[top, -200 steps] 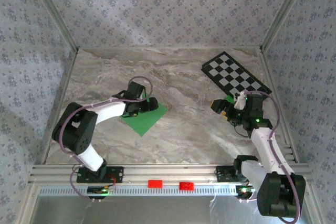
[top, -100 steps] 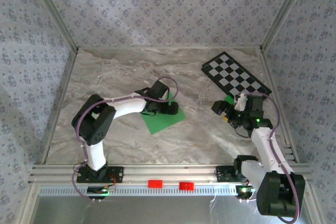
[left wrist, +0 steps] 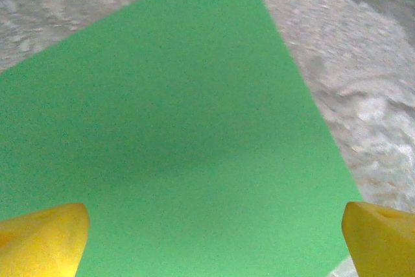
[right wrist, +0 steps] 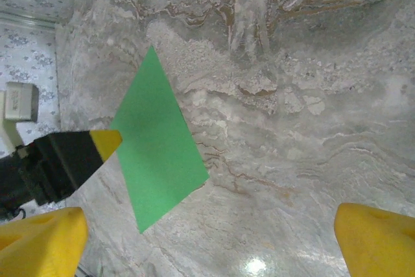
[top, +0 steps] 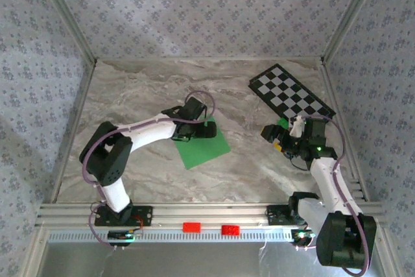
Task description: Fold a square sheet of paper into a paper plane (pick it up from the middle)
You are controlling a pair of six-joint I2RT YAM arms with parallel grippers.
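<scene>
While the jaws stand wide, nothing is held

With its yellow-tipped fingers spread far apart, the left gripper (top: 209,130) sits low over the square sheet of paper (top: 204,148). The sheet lies flat and unfolded on the marble table (top: 130,95), beneath and ahead of those fingers. Well off to the sheet's right, the right gripper (top: 272,137) faces it, equally spread and empty.

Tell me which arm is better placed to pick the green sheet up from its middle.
Left. The left fingers, open, stand directly over the square sheet of paper, spread above it. The right fingers sit off to the side near the checkered board, apart from the sheet.
</scene>
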